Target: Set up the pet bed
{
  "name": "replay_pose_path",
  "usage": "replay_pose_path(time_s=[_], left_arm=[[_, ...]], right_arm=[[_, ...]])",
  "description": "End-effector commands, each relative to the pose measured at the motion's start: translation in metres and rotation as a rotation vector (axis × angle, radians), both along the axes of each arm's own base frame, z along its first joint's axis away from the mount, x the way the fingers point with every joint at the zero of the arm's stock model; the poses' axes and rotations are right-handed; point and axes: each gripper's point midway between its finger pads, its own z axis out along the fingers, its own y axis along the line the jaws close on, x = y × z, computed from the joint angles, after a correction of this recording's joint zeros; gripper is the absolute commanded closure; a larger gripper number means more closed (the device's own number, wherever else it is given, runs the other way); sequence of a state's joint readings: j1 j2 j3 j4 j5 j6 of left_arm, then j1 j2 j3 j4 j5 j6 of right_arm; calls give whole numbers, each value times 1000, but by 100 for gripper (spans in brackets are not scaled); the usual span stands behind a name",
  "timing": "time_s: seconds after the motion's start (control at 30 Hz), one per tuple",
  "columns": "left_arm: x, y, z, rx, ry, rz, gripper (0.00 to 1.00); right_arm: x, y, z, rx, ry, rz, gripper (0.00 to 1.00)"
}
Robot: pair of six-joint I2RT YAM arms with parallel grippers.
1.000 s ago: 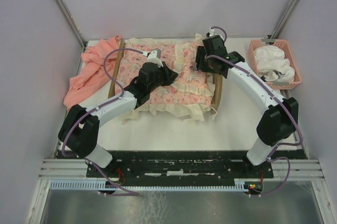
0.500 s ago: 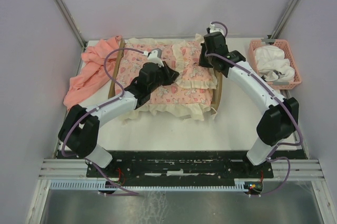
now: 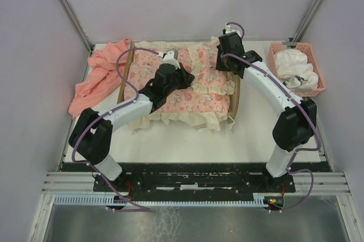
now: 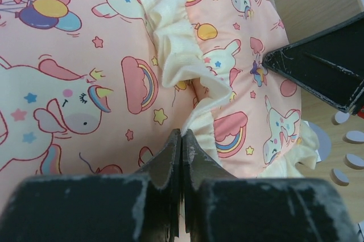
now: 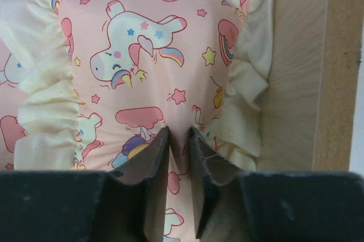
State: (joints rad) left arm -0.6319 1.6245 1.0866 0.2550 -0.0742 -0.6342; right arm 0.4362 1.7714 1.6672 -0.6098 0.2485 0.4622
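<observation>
Over the pet bed [image 3: 235, 104], left jaws were clenched; couldn't tell if my right jaws gripped the pillow [image 5: 170, 54].

Pale lilac walls [image 3: 187, 3] (white tabletop [image 3: 187, 140])

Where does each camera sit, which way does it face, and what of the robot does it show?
Top external: above and behind the bases, looking down at the pet bed; both arms, left gripper and right gripper show.
Left wrist: on the left arm, facing down at the bedding; its shut fingers show.
Right wrist: on the right arm, facing down at the pillow by the headboard; its fingers show.
Shared: the pillow appears in both wrist views.
</observation>
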Motion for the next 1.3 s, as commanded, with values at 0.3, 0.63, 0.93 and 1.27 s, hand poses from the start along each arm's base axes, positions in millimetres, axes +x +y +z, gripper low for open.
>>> replay_pose_path(time_s=[0.3, 0.63, 0.93, 1.27], left_arm=[[2, 57, 98, 138, -129, 195, 44], [-65, 89, 165, 117, -228, 99, 1], [-142, 124, 153, 156, -319, -30, 1], [-165, 161, 124, 186, -299, 56, 1]], right_arm=[[-49, -10, 103, 70, -144, 114, 32], [-143, -44, 113, 92, -212, 188, 1], [-192, -97, 77, 97, -254, -30, 1], [-228, -119, 58, 133, -302, -76, 1]])
